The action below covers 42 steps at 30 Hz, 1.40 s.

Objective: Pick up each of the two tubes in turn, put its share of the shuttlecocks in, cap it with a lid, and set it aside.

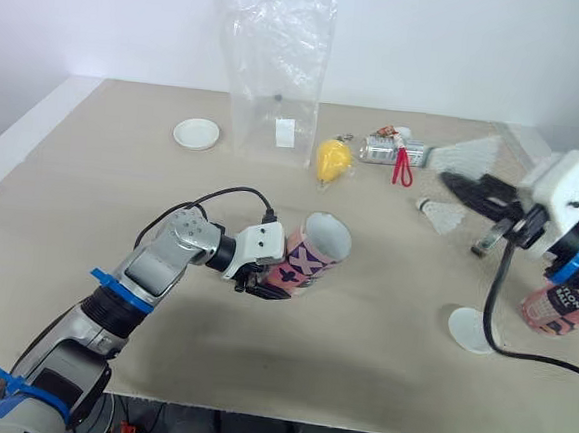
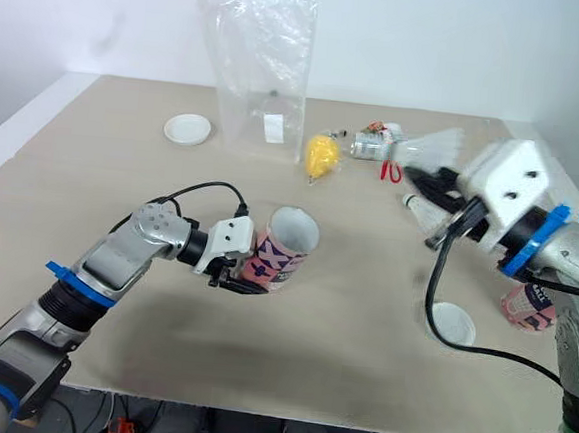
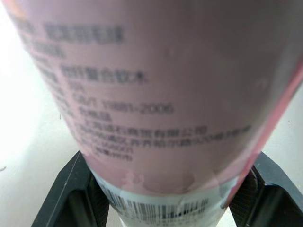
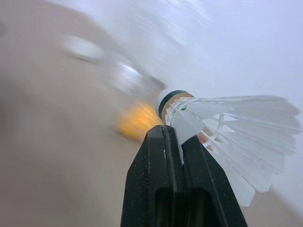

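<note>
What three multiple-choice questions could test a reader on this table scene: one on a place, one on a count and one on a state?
1. Where is the yellow object?
A. beside the clear plastic bag
B. inside a tube
C. on top of a lid

2. How many white lids lie on the table?
A. one
B. two
C. four

3. What is the state of the right gripper?
A. open and empty
B. shut on a shuttlecock
C. shut on a lid

Answers:
1 A: it lies just by the foot of the bag.
2 B: one lid lies to the left of the bag, and the other lies towards the table's right side.
3 B: the right wrist view shows it pinching the feathers.
</note>
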Available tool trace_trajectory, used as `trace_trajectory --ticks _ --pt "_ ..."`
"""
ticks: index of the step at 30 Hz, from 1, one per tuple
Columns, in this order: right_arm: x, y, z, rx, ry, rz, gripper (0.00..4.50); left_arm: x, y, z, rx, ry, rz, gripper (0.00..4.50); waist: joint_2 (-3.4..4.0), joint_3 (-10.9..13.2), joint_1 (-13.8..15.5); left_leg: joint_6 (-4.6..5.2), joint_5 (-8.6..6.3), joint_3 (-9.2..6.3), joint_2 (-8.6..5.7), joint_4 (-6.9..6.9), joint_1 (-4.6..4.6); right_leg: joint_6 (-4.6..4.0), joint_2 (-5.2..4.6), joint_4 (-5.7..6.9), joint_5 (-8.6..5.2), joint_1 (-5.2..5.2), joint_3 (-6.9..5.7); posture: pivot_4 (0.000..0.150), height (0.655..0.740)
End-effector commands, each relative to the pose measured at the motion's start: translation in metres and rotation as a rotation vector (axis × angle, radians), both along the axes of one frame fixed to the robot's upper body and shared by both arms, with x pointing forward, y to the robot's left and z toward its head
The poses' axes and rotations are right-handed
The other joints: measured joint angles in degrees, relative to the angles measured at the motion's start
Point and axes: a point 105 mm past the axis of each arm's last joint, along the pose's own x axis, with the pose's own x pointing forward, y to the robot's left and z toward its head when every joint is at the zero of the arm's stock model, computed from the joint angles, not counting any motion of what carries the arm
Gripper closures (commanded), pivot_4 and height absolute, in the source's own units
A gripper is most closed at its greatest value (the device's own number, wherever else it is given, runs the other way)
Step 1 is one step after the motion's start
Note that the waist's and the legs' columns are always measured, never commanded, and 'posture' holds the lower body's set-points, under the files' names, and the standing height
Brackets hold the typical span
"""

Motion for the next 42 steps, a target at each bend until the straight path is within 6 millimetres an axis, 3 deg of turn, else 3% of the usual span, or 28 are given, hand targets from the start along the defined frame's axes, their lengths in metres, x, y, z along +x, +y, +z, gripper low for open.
trace_trajectory --ticks 1,7,11,24,25,27,28,29,30,31,35,39,42 --pt "-0.028 0.039 0.007 -0.253 -0.058 0.273 4.47 0.004 -0.001 0.006 0.006 -0.016 -0.010 1.75 0.02 0.01 0.02 0.00 0.00 0.08 -0.03 -0.02 -0.01 0.03 -0.06 0.00 0.00 -0.03 0.04 0.150 0.7400" --pt "-0.035 0.061 0.003 -0.390 -0.053 0.472 4.47 0.003 -0.003 0.010 -0.008 0.000 -0.013 1.75 -0.10 0.07 0.11 -0.07 -0.05 0.04 -0.04 -0.05 -0.10 0.22 -0.09 -0.05 0.00 -0.10 -0.01 0.150 0.7400" --pt "-0.028 0.061 -0.010 -0.504 -0.055 0.519 4.47 0.003 -0.001 0.009 -0.009 0.001 -0.006 1.75 -0.14 0.08 0.11 -0.07 -0.05 0.02 -0.02 -0.05 -0.10 0.20 -0.08 -0.04 0.00 -0.09 -0.05 0.150 0.7400" --pt "-0.020 0.061 -0.015 -0.594 -0.080 0.559 4.47 0.001 -0.002 0.008 -0.014 -0.002 0.009 1.75 -0.13 0.08 0.12 -0.07 -0.05 0.01 -0.03 -0.05 -0.11 0.18 -0.08 0.00 -0.01 -0.10 -0.05 0.150 0.7400" --pt "-0.020 0.061 -0.014 -0.593 -0.080 0.560 3.98 0.001 -0.002 0.008 -0.014 -0.002 0.009 1.75 -0.13 0.08 0.12 -0.07 -0.05 0.01 -0.03 -0.05 -0.11 0.18 -0.08 0.00 -0.01 -0.10 -0.05 0.150 0.7400" --pt "-0.020 0.061 -0.013 -0.589 -0.078 0.559 3.59 0.001 -0.002 0.008 -0.015 -0.002 0.010 1.75 -0.13 0.08 0.12 -0.07 -0.05 0.00 -0.03 -0.05 -0.10 0.18 -0.08 0.01 -0.01 -0.10 -0.05 0.150 0.7400" --pt "-0.020 0.061 -0.013 -0.589 -0.078 0.558 3.08 0.001 -0.002 0.008 -0.016 -0.002 0.010 1.75 -0.13 0.08 0.12 -0.07 -0.05 0.00 -0.03 -0.04 -0.10 0.18 -0.08 0.02 -0.01 -0.10 -0.05 0.150 0.7400" --pt "-0.019 0.060 -0.011 -0.583 -0.080 0.554 2.88 0.001 -0.003 0.008 -0.016 -0.002 0.009 1.75 -0.13 0.08 0.12 -0.07 -0.05 0.00 -0.03 -0.04 -0.11 0.18 -0.08 0.02 0.00 -0.10 -0.05 0.150 0.7400" --pt "-0.019 0.060 -0.009 -0.569 -0.079 0.549 2.15 0.001 -0.003 0.008 -0.016 -0.002 0.008 1.75 -0.13 0.08 0.12 -0.07 -0.05 0.00 -0.03 -0.03 -0.10 0.18 -0.08 0.03 0.00 -0.10 -0.05 0.150 0.7400" --pt "-0.019 0.059 -0.005 -0.540 -0.076 0.541 1.89 0.001 -0.003 0.007 -0.015 -0.001 0.006 1.75 -0.13 0.08 0.12 -0.07 -0.05 0.00 -0.03 -0.03 -0.10 0.18 -0.08 0.03 0.00 -0.10 -0.05 0.150 0.7400" --pt "-0.017 0.057 0.007 -0.334 -0.015 0.494 0.11 0.001 -0.003 0.007 -0.011 -0.001 0.003 1.75 -0.13 0.08 0.12 -0.07 -0.05 0.00 -0.03 -0.03 -0.10 0.16 -0.08 0.04 0.01 -0.09 -0.05 0.150 0.7400" --pt "0.006 0.028 0.014 0.064 0.136 0.281 0.11 0.001 -0.003 0.007 -0.012 -0.002 0.003 1.75 -0.22 0.06 0.17 -0.07 -0.04 -0.08 -0.03 -0.02 -0.11 -0.05 -0.07 0.07 0.13 -0.04 -0.07 0.150 0.7400" --pt "0.034 -0.022 -0.011 0.397 0.245 -0.032 0.11 0.000 -0.003 0.007 -0.012 -0.001 -0.001 1.75 -0.38 0.03 0.30 -0.07 -0.04 -0.16 -0.06 0.03 -0.12 -0.13 -0.08 0.11 0.15 0.01 -0.14 0.150 0.7400"
